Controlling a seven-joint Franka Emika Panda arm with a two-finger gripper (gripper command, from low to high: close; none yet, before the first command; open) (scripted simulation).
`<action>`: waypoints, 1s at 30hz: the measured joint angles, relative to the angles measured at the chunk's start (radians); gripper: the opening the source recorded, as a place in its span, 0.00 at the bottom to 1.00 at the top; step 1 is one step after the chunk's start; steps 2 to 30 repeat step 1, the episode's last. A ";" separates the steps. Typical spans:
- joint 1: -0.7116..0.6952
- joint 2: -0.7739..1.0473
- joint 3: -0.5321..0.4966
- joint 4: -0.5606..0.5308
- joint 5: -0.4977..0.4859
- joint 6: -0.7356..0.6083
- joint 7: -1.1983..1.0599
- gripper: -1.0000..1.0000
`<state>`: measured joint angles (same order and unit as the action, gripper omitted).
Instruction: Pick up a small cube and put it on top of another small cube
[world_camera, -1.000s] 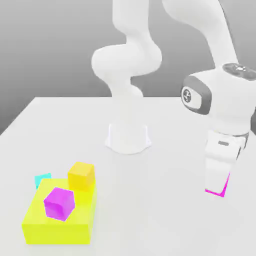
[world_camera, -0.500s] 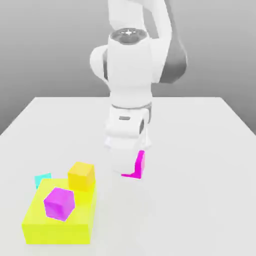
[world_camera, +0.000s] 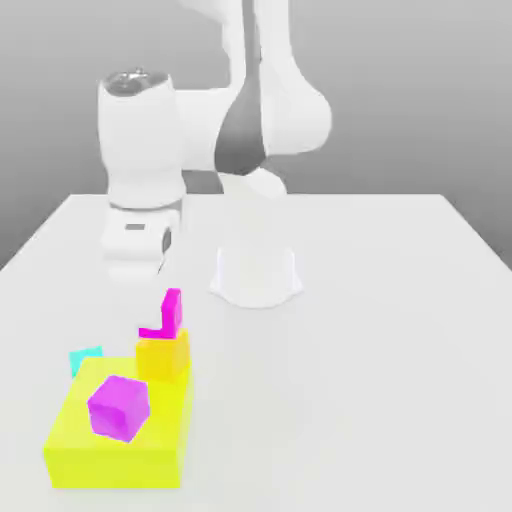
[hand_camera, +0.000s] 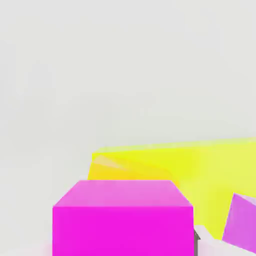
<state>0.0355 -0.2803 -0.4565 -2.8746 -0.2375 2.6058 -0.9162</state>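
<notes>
1 pink cube atop 1 orange cube

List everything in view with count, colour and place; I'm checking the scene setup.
pink cube: 1, hot pink, on top of the orange cube.
orange cube: 1, orange-yellow, on the yellow block's far edge.
purple cube: 1, violet, on the yellow block.
yellow block: 1, lemon yellow, table's near corner at the exterior view's left.
cyan cube: 1, cyan, behind the block.
table: 1, white.
hand: 1, white, above the pink cube.

Smooth matt pink cube, orange-yellow cube
</notes>
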 joint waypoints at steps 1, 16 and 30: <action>0.000 0.000 0.000 0.000 0.000 0.000 0.000 1.00; 0.000 0.000 0.000 0.000 0.000 0.000 0.000 1.00; 0.000 0.000 0.000 0.000 0.000 0.000 0.000 1.00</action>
